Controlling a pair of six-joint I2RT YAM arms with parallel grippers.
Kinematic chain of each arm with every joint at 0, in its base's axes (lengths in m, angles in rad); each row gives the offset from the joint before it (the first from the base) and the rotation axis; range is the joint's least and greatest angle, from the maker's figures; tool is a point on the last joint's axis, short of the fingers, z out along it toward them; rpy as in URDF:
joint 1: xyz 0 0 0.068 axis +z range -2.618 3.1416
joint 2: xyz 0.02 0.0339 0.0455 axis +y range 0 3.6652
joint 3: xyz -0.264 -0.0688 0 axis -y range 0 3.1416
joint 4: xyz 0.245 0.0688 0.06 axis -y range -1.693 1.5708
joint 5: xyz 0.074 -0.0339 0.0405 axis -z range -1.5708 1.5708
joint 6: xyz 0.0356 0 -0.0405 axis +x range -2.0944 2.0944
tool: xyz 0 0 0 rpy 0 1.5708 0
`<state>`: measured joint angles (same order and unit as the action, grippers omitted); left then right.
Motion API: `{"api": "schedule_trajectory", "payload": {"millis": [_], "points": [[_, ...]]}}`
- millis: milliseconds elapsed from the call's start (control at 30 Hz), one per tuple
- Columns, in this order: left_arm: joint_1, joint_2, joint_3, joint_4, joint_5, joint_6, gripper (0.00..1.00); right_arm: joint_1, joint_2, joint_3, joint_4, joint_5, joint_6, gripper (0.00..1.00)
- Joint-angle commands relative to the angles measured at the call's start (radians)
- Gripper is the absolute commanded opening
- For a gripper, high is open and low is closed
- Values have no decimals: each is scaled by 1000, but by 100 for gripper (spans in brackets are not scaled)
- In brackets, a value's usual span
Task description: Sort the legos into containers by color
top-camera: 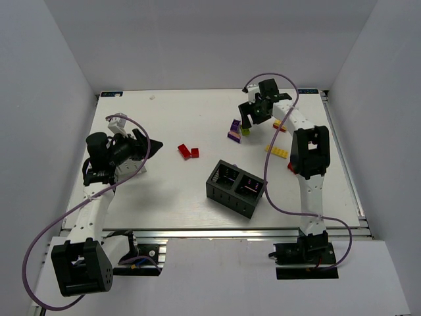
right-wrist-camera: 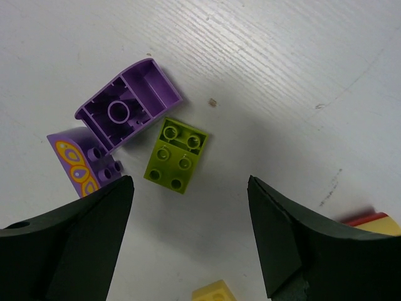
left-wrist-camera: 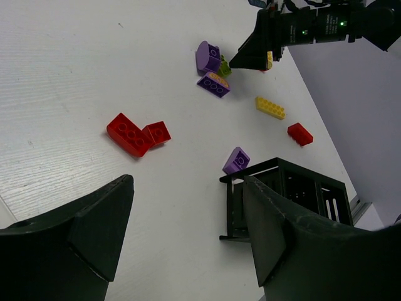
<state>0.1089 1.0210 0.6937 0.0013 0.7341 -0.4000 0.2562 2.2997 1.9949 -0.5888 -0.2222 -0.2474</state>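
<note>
Right pincer (right-wrist-camera: pixel 188 229) is spread wide and empty above the lime green brick (right-wrist-camera: pixel 175 155), which lies studs-up on the bench (top-camera: pixel 164 191) beyond the black box (top-camera: pixel 236 187), just beside a purple brick (right-wrist-camera: pixel 128 103). Left pincer (left-wrist-camera: pixel 188 232) is also open and empty, left of the black box. Two red bricks (top-camera: pixel 188 151) sit beyond the box's left corner.

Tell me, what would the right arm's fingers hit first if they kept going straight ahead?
Probably the lime green brick, centred ahead between the open fingers of the right gripper; the purple bricks sit just to its side. Depth is hard to judge.
</note>
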Motion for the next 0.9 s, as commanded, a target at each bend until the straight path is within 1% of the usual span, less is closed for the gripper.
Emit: {"api": "schedule_trajectory", "payload": {"millis": [0, 433, 667, 733, 767, 800, 867], "points": [[-2, -24, 7, 19, 24, 10, 80, 9, 29, 15, -14, -8, -7, 79], [-2, -29, 4, 19, 22, 3, 81, 44, 63, 8, 12, 53, 11, 72], [-2, -35, 3, 19, 19, 3, 80, 51, 79, 15, 17, 86, 14, 63], [-2, -35, 1, 20, 19, -2, 81, 46, 76, 12, 20, 87, 14, 57], [-2, -35, 1, 23, 22, 0, 81, 46, 69, 4, 24, 86, 13, 50], [-2, -33, 1, 25, 27, -2, 81, 45, 60, -1, 29, 86, 11, 46], [-2, -30, 0, 35, 39, -10, 81, 44, 43, -31, 52, 84, 2, 40]]}}
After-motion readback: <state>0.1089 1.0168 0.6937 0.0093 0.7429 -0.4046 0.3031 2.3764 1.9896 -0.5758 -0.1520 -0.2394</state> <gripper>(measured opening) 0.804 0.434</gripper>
